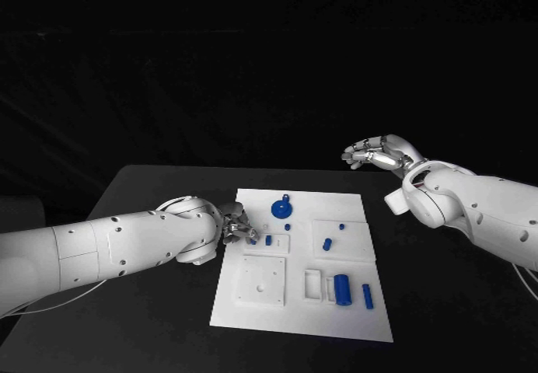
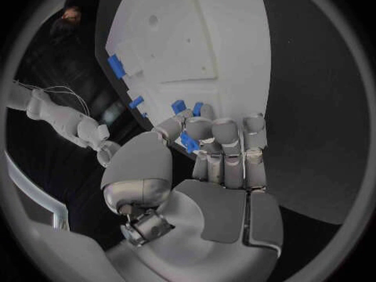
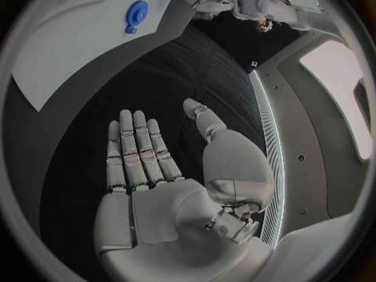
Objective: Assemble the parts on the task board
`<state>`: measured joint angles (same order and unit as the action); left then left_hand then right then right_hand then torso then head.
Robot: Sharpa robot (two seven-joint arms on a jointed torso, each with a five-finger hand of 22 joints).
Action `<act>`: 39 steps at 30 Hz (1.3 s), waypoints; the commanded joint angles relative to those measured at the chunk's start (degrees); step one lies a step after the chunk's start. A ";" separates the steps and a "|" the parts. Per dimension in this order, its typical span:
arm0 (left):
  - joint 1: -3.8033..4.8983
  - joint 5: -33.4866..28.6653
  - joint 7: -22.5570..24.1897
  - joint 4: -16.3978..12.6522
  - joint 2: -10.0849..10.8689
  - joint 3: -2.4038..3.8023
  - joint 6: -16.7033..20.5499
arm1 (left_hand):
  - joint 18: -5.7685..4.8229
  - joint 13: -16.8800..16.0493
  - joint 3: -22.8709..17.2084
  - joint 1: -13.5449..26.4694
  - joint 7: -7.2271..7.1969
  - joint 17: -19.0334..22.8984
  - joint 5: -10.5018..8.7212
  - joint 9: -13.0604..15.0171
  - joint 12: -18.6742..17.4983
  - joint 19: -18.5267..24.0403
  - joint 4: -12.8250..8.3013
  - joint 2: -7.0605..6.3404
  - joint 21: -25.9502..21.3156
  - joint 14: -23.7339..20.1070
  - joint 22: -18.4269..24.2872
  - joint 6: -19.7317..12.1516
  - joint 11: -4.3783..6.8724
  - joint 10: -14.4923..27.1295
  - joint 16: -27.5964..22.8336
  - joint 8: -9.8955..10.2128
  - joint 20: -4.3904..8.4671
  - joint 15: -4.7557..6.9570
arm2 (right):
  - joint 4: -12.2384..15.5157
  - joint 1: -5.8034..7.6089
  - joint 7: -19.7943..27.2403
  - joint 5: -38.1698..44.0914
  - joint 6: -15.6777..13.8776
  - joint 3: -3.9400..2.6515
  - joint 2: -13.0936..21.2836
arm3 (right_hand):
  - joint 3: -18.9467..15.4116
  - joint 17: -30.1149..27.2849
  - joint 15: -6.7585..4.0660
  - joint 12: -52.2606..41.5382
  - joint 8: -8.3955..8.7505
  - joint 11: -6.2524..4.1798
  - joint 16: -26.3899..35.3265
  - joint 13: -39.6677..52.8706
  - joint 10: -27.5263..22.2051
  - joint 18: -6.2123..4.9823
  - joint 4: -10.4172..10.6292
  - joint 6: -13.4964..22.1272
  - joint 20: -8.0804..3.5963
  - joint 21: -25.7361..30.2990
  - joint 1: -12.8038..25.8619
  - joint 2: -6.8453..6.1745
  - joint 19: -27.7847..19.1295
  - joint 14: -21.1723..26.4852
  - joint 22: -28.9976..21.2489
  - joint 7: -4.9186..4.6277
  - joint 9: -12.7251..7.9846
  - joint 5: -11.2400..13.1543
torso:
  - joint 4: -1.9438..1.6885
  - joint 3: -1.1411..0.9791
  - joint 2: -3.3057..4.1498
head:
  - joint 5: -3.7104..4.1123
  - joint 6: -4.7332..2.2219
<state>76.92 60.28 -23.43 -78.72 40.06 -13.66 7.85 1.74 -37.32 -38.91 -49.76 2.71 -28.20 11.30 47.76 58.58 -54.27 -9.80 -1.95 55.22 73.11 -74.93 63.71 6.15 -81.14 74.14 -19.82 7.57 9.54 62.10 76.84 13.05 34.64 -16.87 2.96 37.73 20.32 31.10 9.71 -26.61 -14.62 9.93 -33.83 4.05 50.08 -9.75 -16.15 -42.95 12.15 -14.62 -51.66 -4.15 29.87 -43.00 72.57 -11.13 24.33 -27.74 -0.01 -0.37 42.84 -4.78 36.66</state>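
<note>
The white task board [image 1: 260, 315] lies in the middle of the black table. My left hand [image 1: 233, 227] is at the board's left edge, its fingers curled above the board [image 2: 203, 37], holding nothing. A blue round disc [image 1: 283, 207] stands near the board's far edge. Two blue cylinders [image 1: 342, 289] lie in recesses at the near right. My right hand [image 1: 379, 152] is raised off the table beyond the board's far right corner; in the right wrist view it [image 3: 149, 169] is flat, fingers straight, holding nothing.
Small blue pegs [image 1: 326, 243] sit in the board's right half, and another [image 1: 288, 226] is below the disc. A square white recessed plate [image 1: 263, 281] occupies the near left of the board. Bare black table [image 1: 448, 311] flanks the board on both sides.
</note>
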 commanded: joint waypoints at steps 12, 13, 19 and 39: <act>-0.24 0.09 -1.05 0.18 -0.04 -0.15 -3.28 | -0.16 0.29 0.42 0.38 -3.69 0.27 -4.81 0.25 0.32 -0.25 0.92 -2.06 -0.40 -0.25 -0.72 7.30 1.10 1.17 0.23 0.24 7.24 0.37 | 0.01 0.04 -0.06 -0.20 0.08 -0.06 0.05 | 0.20 -0.09 0.09 0.25 -0.22 0.06 -0.34 -0.09 0.15 -0.53 0.02 -0.17 0.31 0.42 -0.10 0.08 -0.05 0.49 0.13 -1.77 -0.11 -0.35 | 0.00 0.02 -0.01 | 0.15 0.06; -0.24 0.09 -1.12 0.21 0.00 -0.15 -3.05 | -0.15 0.34 0.54 0.66 -3.70 0.31 -5.11 0.27 0.31 -0.27 1.37 -2.73 -0.44 -0.28 -0.72 7.23 1.08 1.19 0.22 0.28 7.27 0.41 | -0.02 0.04 -0.05 -0.20 0.06 -0.06 0.05 | 0.20 -0.09 0.09 0.25 -0.22 0.06 -0.34 -0.09 0.15 -0.53 0.02 -0.17 0.31 0.42 -0.10 0.08 -0.05 0.49 0.13 -1.77 -0.11 -0.36 | 0.00 0.02 -0.01 | 0.17 -0.03; -0.24 0.24 -1.68 0.46 0.15 -0.15 -1.92 | -0.09 0.51 0.98 2.37 -3.65 0.45 -8.26 0.32 0.40 -0.45 4.38 -6.26 -0.67 -0.33 -0.66 6.84 1.05 1.16 0.22 0.47 7.39 0.71 | -0.01 0.03 -0.06 -0.20 0.04 -0.06 0.08 | 0.20 -0.10 0.09 0.25 -0.22 0.07 -0.35 -0.09 0.14 -0.53 0.02 -0.16 0.31 0.43 -0.10 0.08 -0.05 0.50 0.15 -1.77 -0.12 -0.36 | -0.01 0.03 -0.03 | 0.23 -0.03; 0.42 -5.36 1.59 -0.68 2.23 0.64 4.46 | -0.92 2.81 7.49 6.46 0.45 2.85 -8.48 -0.53 -4.45 4.94 14.59 -15.00 -4.58 -6.16 0.07 -5.96 -2.94 6.13 -4.55 4.46 6.30 -0.82 | -0.19 0.02 0.00 -0.20 0.14 -0.06 0.11 | 0.18 -0.14 0.10 0.26 -0.21 0.08 -0.37 -0.10 0.13 -0.53 0.06 -0.12 0.33 0.48 -0.01 0.09 -0.04 0.52 0.19 -1.80 -0.15 -0.38 | -0.02 0.02 0.00 | 0.49 -0.57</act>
<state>77.13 58.53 -24.57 -79.10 42.11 -13.11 9.83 1.74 -34.57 -31.71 -42.91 3.22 -25.40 2.93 47.17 54.30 -49.54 4.83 -16.95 50.79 67.19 -74.91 57.89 3.20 -75.29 69.74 -15.15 6.35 8.73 61.96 76.83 13.02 34.63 -16.87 2.96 37.85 20.31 31.05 9.85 -26.61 -14.62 9.93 -33.83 4.02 50.08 -9.74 -16.15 -42.95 12.15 -14.40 -51.66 -4.15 29.87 -42.85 72.67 -11.13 24.23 -27.74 -0.03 -0.34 42.81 -4.28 36.22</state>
